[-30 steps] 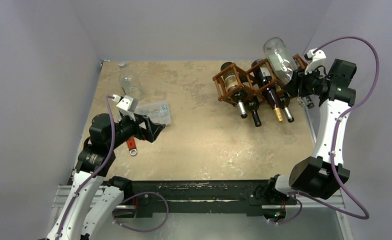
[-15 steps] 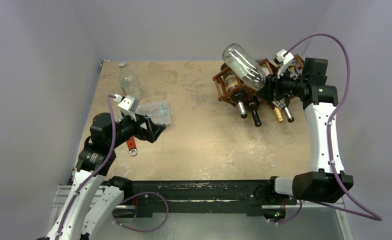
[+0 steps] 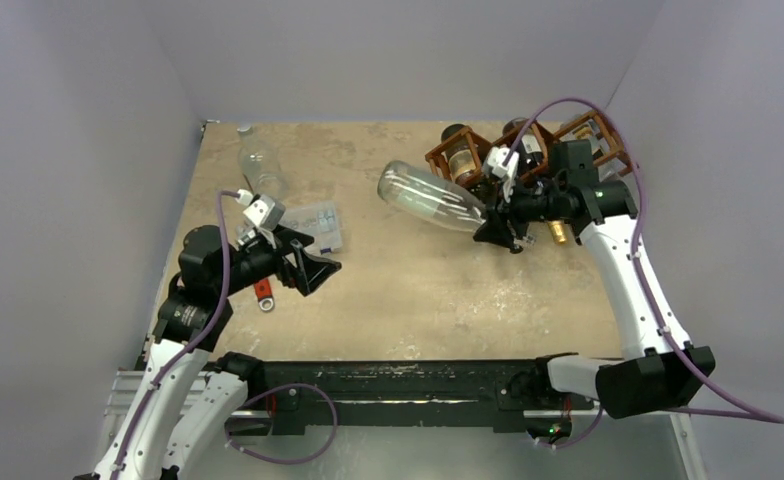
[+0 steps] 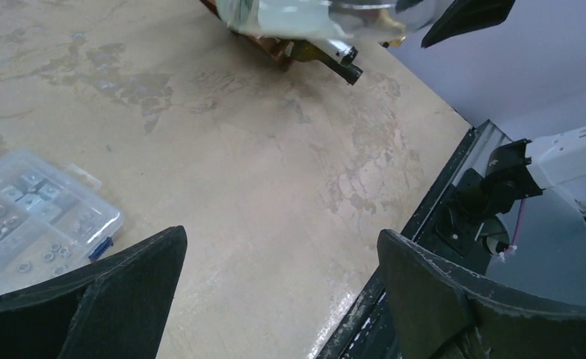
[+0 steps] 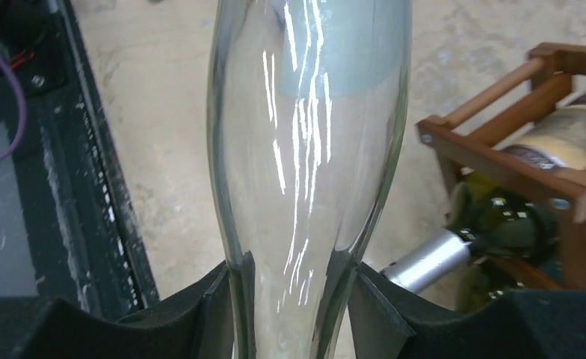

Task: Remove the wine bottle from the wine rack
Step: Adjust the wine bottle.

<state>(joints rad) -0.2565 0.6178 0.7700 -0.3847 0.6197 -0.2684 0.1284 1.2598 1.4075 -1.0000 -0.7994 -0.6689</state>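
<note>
My right gripper (image 3: 490,222) is shut on the neck of a clear empty wine bottle (image 3: 430,197) and holds it in the air left of the wine rack (image 3: 478,165), base pointing left. In the right wrist view the bottle (image 5: 312,127) sits between both pads (image 5: 234,299). The reddish-brown wooden rack (image 5: 522,149) holds several dark bottles (image 3: 513,235) with necks toward me. My left gripper (image 3: 313,268) is open and empty at the left, over bare table (image 4: 275,247).
A clear plastic compartment box (image 3: 313,222) lies beside the left gripper, also in the left wrist view (image 4: 36,217). A second clear bottle (image 3: 258,165) stands at the back left. A small red-handled object (image 3: 264,291) lies under the left arm. Walls enclose the table.
My right gripper has swung the clear bottle from above the rack's right side down and leftwards, clear of the rack. The left gripper has shifted slightly right.
</note>
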